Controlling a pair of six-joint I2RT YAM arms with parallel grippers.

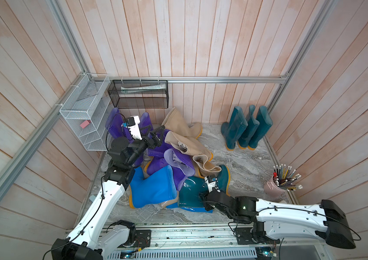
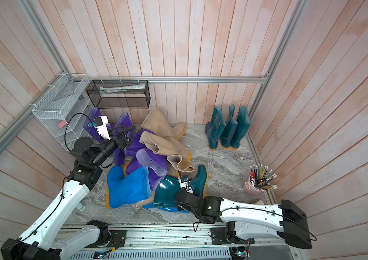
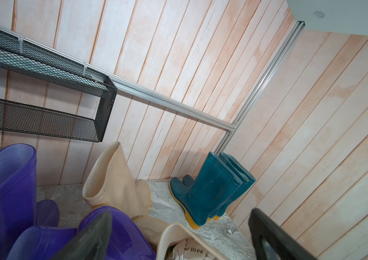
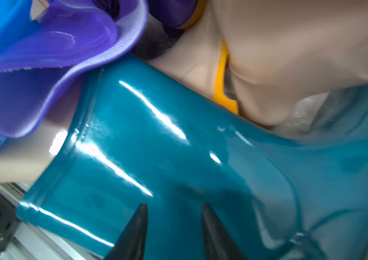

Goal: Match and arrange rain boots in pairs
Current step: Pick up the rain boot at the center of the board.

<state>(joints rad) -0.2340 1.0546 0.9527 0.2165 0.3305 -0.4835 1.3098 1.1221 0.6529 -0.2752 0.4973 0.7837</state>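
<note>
My right gripper [image 4: 173, 205], half open and empty, can slip off the slick glossy dark teal rubber boot [image 4: 178, 146]

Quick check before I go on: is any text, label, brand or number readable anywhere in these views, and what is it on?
No text reads clearly in any view.
On the paper tag inside the fallen beige boot: printed characters, too blurred to read.
On the tube in the black mesh shelf: print too small to read.
On the right arm's wrist camera: dark lettering, too small to read.
</note>
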